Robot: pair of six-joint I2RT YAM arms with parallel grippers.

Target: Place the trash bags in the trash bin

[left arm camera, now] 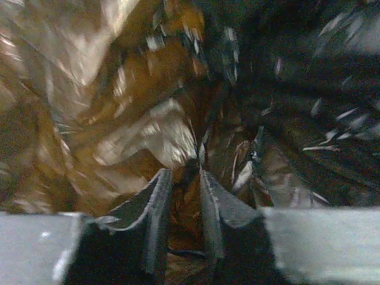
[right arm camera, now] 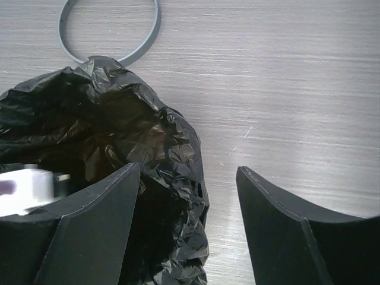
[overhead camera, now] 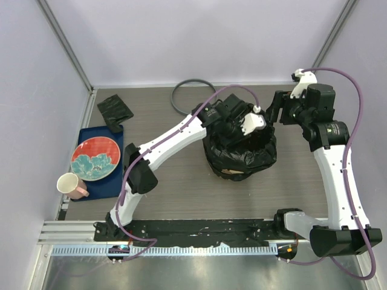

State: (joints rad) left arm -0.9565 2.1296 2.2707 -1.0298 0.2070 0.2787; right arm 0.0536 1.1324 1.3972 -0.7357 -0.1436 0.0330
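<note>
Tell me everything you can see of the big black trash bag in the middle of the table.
The trash bag is thin, glossy black film, heavily crinkled. It stands as a rounded mound at the middle of the wood-grain table, mouth open upward, its edge folded outward and down. The left gripper reaches down inside it. The open right gripper hovers at its edge, one finger above the film, the other above the table.

All are sharing the trash bag (overhead camera: 254, 158): top camera looking down on it, left wrist peering inside, right wrist close beside its edge.
</note>
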